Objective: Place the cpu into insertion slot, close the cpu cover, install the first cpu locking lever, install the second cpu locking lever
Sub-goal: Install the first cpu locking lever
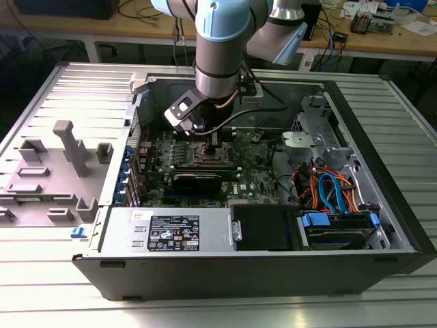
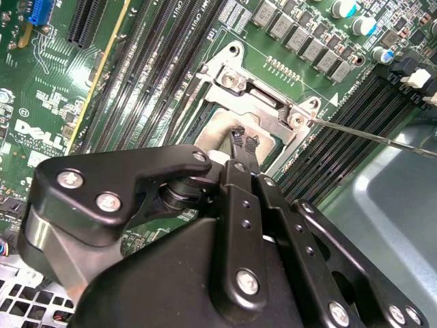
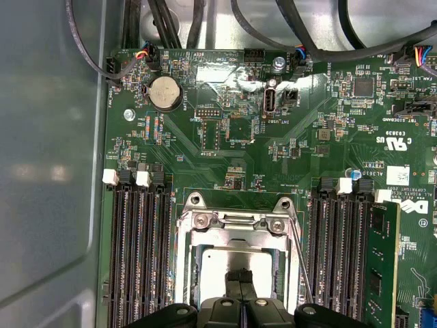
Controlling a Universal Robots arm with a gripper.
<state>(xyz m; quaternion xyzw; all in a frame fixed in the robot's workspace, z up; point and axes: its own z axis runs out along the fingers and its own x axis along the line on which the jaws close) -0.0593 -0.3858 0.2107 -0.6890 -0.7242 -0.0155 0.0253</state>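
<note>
The insertion slot (image 1: 208,156) sits mid-board inside the open computer case. In both wrist views the cpu (image 3: 218,263) (image 2: 217,130) lies in it, its dull silver top showing through the window of the cpu cover (image 3: 235,238) (image 2: 273,113), which lies flat over the socket. My gripper (image 3: 240,279) (image 2: 242,142) (image 1: 213,140) is shut, its narrow black tips low over the cpu's top with nothing between them; contact cannot be told. Two thin wire locking levers stand free, one on each side of the socket, angled away from it.
Long black memory slots (image 3: 140,253) flank the socket, with a memory stick (image 3: 386,260) in one. A coin battery (image 3: 166,91) and cables (image 3: 177,20) lie beyond. The power supply (image 1: 171,232), drive cage (image 1: 341,225) and case walls (image 1: 372,143) box in the board. Grey fixtures (image 1: 68,147) stand outside.
</note>
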